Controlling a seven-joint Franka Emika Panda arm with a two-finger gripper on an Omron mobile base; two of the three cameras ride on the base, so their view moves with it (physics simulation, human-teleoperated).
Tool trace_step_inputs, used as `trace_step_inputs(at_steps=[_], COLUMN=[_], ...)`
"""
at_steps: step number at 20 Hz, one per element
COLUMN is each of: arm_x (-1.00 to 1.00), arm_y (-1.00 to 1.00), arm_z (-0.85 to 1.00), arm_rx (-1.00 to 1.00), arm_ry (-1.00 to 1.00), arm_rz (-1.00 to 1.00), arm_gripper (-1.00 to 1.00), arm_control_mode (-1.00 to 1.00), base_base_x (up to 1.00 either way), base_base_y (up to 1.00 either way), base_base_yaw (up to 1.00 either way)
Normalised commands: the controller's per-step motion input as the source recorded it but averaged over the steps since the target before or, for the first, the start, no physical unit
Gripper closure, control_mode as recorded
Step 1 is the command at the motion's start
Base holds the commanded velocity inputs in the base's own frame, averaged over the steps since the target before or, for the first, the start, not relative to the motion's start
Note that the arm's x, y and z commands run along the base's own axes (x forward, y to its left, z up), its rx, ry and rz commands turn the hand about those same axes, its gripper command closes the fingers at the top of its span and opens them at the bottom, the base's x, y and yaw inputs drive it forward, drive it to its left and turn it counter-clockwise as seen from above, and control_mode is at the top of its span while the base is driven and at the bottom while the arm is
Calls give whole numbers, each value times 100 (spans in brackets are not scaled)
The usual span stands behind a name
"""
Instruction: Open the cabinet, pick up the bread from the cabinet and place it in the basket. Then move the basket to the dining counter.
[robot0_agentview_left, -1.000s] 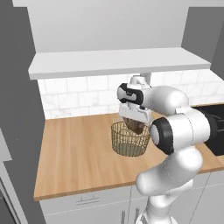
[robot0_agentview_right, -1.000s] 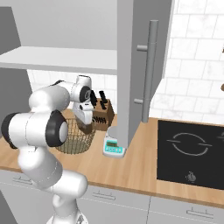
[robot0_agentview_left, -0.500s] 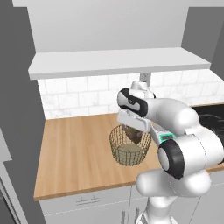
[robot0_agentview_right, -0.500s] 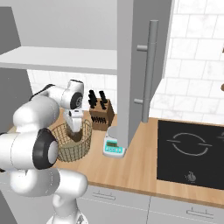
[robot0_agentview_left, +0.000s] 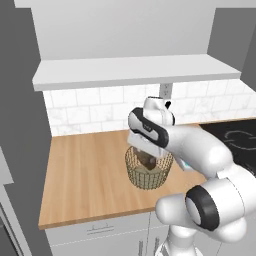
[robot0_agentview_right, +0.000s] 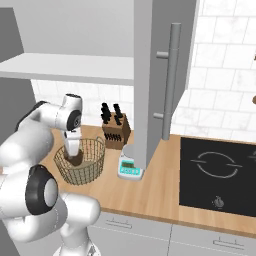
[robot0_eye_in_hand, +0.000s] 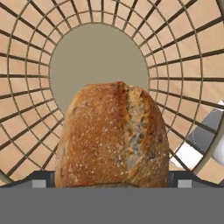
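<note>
The tan wire basket (robot0_agentview_left: 148, 174) (robot0_agentview_right: 80, 163) stands on the wooden counter (robot0_agentview_left: 85, 170). My gripper (robot0_agentview_left: 146, 151) (robot0_agentview_right: 74, 151) reaches down into it, shut on the golden-brown bread (robot0_agentview_left: 146, 161) (robot0_agentview_right: 75, 160). In the hand view the bread (robot0_eye_in_hand: 113, 135) sits between the dark fingertips (robot0_eye_in_hand: 40, 180), hanging just above the basket's beige base (robot0_eye_in_hand: 98, 57), with the wire wall (robot0_eye_in_hand: 183, 65) all around. The light-grey cabinet stands open: its door (robot0_agentview_right: 152, 85) with the long bar handle (robot0_agentview_right: 171, 90) swings out to the right, and the white shelf (robot0_agentview_left: 135, 72) (robot0_agentview_right: 65, 67) is bare.
A knife block (robot0_agentview_right: 117, 131) and a small kitchen scale (robot0_agentview_right: 129, 167) stand right of the basket, under the open door. The black cooktop (robot0_agentview_right: 220, 172) (robot0_agentview_left: 235, 140) lies further right. White tile backsplash (robot0_agentview_left: 90, 112) runs behind the counter.
The hand has come down with the bread from above the rim into the basket, and the arm's elbow has swung forward and lower.
</note>
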Motion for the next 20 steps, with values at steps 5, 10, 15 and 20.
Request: trace_step_inputs(at_steps=[5, 10, 15, 20], arm_x=[1, 18, 38, 55], arm_y=[23, 44, 17, 12], arm_z=[13, 0, 0, 0], arm_rx=[-1, 1, 0, 0], arm_ry=[1, 11, 11, 8], arm_rz=[0, 0, 0, 0], arm_gripper=[-100, -100, -100, -100], arm_control_mode=[-100, -100, -100, -100], base_base_x=[0, 0, 0, 0], base_base_y=[0, 0, 0, 0], base_base_yaw=[0, 0, 0, 0])
